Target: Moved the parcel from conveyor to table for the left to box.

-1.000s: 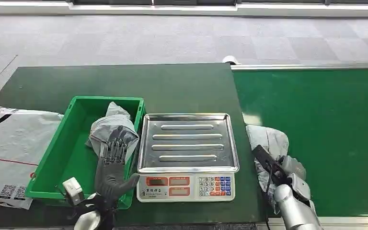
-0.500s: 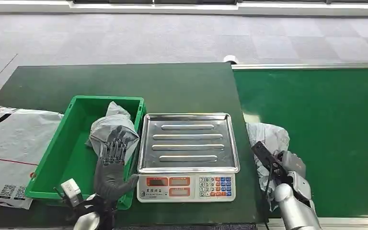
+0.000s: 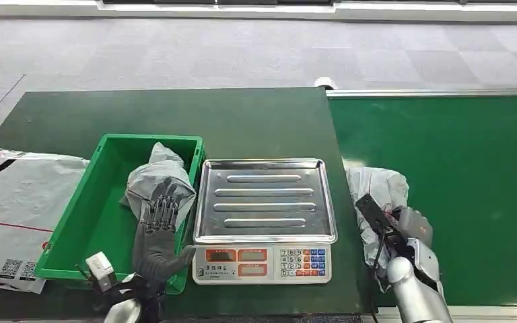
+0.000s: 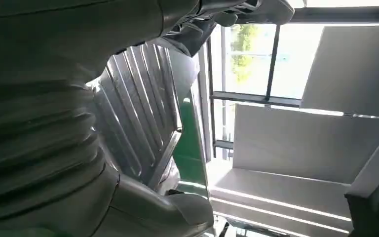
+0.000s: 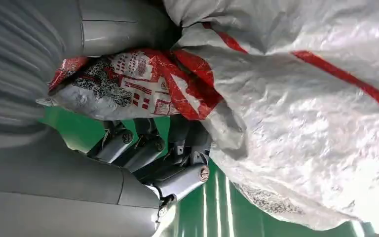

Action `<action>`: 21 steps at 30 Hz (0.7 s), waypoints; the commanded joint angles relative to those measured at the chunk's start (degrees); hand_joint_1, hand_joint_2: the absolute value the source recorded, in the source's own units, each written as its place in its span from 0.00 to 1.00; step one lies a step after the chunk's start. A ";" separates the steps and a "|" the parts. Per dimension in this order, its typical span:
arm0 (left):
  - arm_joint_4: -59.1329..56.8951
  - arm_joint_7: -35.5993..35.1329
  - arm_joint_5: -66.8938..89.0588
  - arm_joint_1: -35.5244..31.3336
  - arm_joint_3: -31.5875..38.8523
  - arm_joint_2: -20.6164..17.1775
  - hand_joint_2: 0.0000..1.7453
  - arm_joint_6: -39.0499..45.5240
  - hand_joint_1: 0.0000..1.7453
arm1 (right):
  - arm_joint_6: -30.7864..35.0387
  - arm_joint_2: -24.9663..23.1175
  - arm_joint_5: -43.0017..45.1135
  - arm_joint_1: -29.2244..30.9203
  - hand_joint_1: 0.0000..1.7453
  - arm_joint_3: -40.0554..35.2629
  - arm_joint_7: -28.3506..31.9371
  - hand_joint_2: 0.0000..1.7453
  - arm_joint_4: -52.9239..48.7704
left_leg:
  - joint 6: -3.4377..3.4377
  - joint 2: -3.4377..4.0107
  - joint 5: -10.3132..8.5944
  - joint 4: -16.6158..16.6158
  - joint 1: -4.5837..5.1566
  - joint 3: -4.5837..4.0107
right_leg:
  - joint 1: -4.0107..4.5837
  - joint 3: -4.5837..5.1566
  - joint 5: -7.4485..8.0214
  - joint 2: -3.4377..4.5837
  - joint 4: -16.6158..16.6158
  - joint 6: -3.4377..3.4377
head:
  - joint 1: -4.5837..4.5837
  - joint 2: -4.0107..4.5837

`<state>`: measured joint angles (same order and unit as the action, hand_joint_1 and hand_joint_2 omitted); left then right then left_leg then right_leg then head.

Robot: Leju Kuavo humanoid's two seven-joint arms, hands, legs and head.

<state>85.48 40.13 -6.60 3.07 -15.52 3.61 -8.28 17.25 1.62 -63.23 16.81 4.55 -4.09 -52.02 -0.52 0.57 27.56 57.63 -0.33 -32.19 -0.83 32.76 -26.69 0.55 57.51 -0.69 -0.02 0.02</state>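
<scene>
two hands in play here. nearest, the right hand [image 3: 404, 232] grips a crumpled grey parcel [image 3: 375, 192] with red markings, fingers [image 5: 148, 148] curled under it, at the near-left edge of the green conveyor [image 3: 444, 168], just beside the table [image 3: 175, 114]. left hand [image 3: 156, 232] hovers flat with fingers spread, holding nothing, over the green bin [image 3: 94, 208], fingertips above another grey bag [image 3: 155, 175] — not touching it, i think. a scale [image 3: 264, 215] sits between them.
</scene>
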 commanded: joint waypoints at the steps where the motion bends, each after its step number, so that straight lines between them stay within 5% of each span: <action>1: -0.85 -0.45 0.41 -0.03 1.44 0.27 1.00 0.14 0.00 | 0.43 -0.71 0.65 0.16 1.00 -1.03 0.08 1.00 -3.11 | 0.00 0.02 -0.06 -0.07 -0.01 -0.04 | 0.02 0.05 0.07 0.01 -0.07 0.06 | 0.00 -0.02; 6: -0.83 -0.47 0.45 0.00 1.52 0.33 1.00 0.12 0.00 | 0.84 -0.85 1.16 -0.20 1.00 -0.85 0.26 1.00 -4.04 | 0.00 -0.01 -0.04 -0.04 -0.02 -0.05 | 0.03 0.04 0.05 0.00 -0.05 0.05 | 0.00 -0.02; 15: -2.74 -0.13 1.42 -0.28 0.98 0.43 1.00 -0.67 0.00 | 22.54 -1.00 10.85 -14.50 1.00 6.09 11.94 1.00 -36.22 | 0.05 -0.68 -0.08 -0.05 0.03 -0.13 | -0.05 -0.01 -0.11 -0.64 -0.04 0.05 | 0.02 -0.02; 17: -2.99 -0.13 1.76 -0.36 1.02 0.74 1.00 -0.95 0.00 | 22.75 -5.34 13.19 -15.91 1.00 12.64 19.97 1.00 -43.49 | 0.06 -0.70 -0.06 -0.02 0.01 -0.16 | -0.03 -0.02 -0.16 -0.64 -0.04 0.03 | 0.00 -0.02; 18: -3.05 -0.13 1.83 -0.39 1.00 0.86 1.00 -0.95 0.00 | 22.75 -6.33 14.15 -16.29 1.00 13.82 22.06 0.00 -45.08 | 0.05 -0.74 -0.05 0.00 0.05 -0.19 | -0.08 0.01 -0.20 -0.66 0.02 0.00 | 0.00 -0.02; 20: -2.93 -0.13 2.20 -0.39 1.07 1.23 1.00 -0.64 0.00 | 22.75 -10.36 15.28 -14.97 1.00 17.61 29.11 0.00 -47.84 | 0.04 -0.75 -0.06 -0.07 0.01 -0.15 | -0.05 -0.05 -0.19 -0.66 -0.07 0.01 | 0.00 -0.02; 21: -2.89 -0.13 2.25 -0.38 1.04 1.27 1.00 -0.66 0.00 | 22.75 -10.54 15.38 -14.60 1.00 17.58 29.46 1.00 -47.90 | 0.05 -0.62 -0.04 0.00 0.05 -0.19 | -0.11 0.05 -0.17 -0.50 0.02 -0.04 | 0.00 -0.02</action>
<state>85.64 40.02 -5.00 3.76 -15.39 3.93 -8.83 39.78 0.54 -50.66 3.45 9.23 14.74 -84.01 -0.46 0.00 27.54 57.65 -0.32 -32.35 -0.90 32.76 -26.83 0.10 57.49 -0.78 -0.02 0.00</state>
